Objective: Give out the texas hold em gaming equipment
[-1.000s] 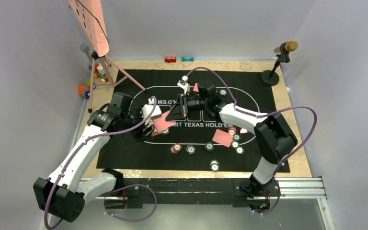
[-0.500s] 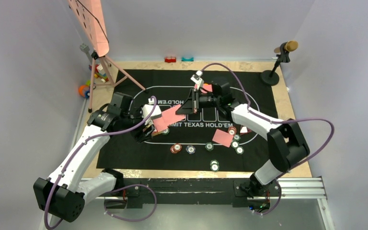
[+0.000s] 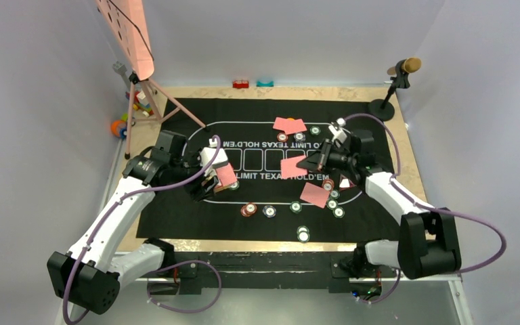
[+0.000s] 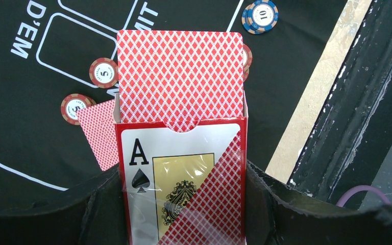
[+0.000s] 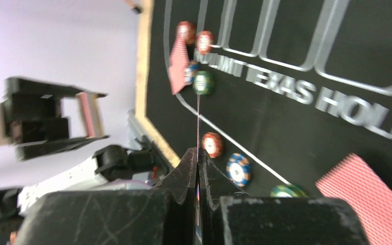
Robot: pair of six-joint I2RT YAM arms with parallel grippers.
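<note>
Two arms reached over the black mat point(image 3: 176, 210) in the top external view. The left gripper point(image 3: 220, 177) clasped a card box point(image 3: 227, 174) over the mat's left part, at the edge of the printed oval. The right gripper point(image 3: 310, 163) pinched a held card point(image 3: 292, 166), red back up, above the mat's right half. A pair of cards point(image 3: 290, 125) lay overlapping at the far side of the oval. A single card point(image 3: 314, 194) lay nearer the arm bases than the held one. Chips point(image 3: 248, 209) sat scattered along the oval's near curve, on its right side and beside the far pair. A microphone stand point(image 3: 382, 108) stood at the far right corner and a pink tripod point(image 3: 150, 91) at the far left. Two toy blocks point(image 3: 240, 84) lay beyond the mat.

Left wrist view: the black fingers point(image 4: 99, 204) pressed both sides of the box, whose face showed an ace of spades. A stack of red-backed cards point(image 4: 180, 76) protruded from its open top. A loose card point(image 4: 99, 133) lay on the mat behind the box's left edge. A red "5" chip point(image 4: 103, 72) and a blue "10" chip point(image 4: 259, 15) lay farther off.

Right wrist view, blurred: the jaws were clamped on the held card, seen edge-on as a thin line. A green chip point(image 5: 203, 81) lay on the mat beyond it. A face-down card point(image 5: 372, 196) lay at lower right.
</note>
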